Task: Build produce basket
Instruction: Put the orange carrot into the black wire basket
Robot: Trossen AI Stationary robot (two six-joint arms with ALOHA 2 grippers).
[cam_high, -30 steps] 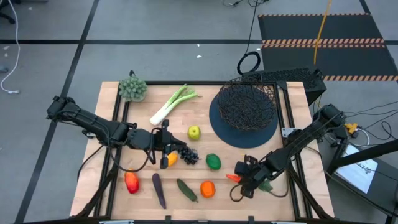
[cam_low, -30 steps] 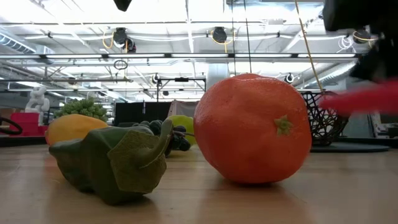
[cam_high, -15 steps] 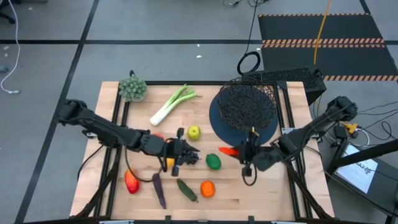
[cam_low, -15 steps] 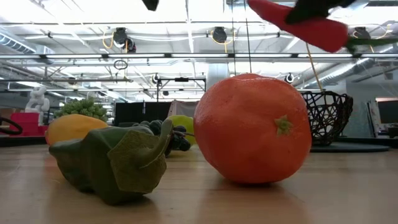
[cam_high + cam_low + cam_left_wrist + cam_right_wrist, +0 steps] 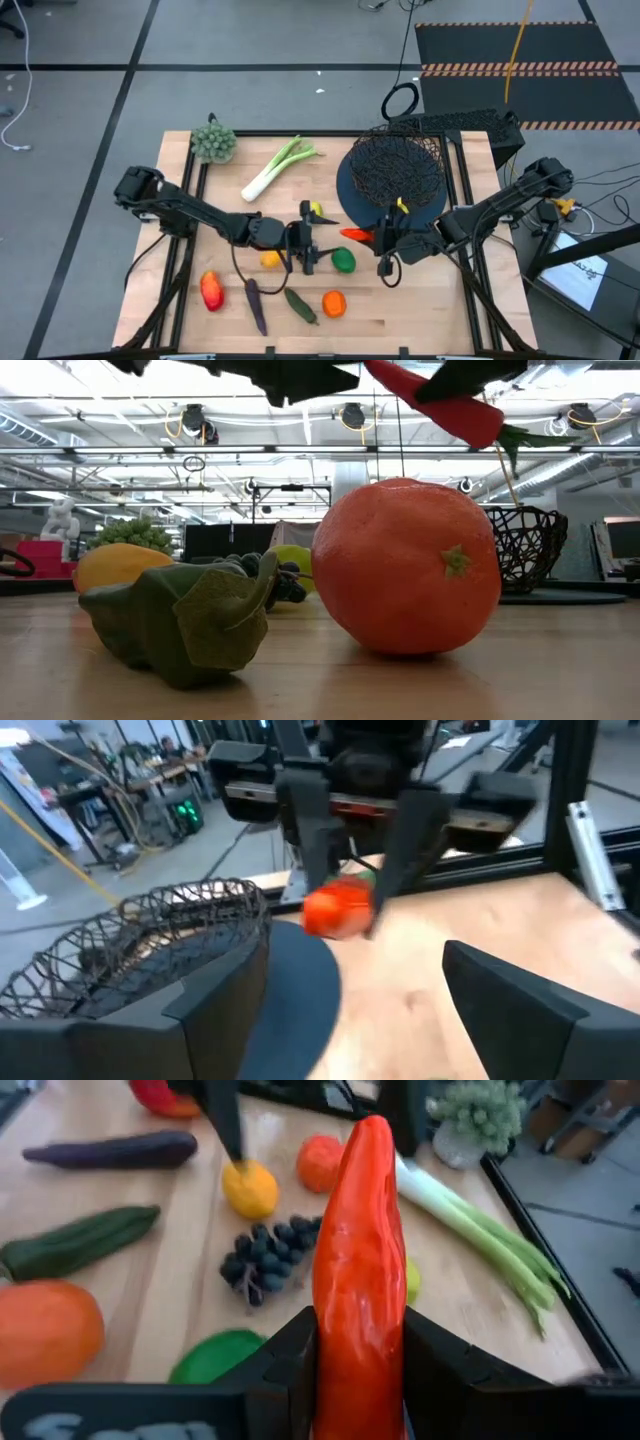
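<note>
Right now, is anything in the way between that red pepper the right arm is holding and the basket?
Nothing visible is. The right gripper holds the red pepper above the table at the near edge of the basket's dark base, with only open air between them. The left gripper hangs open off to the side, by the green lime.

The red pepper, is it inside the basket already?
No, the right gripper holds the red pepper between its fingers, above the table and beside the basket, not in it.
</note>
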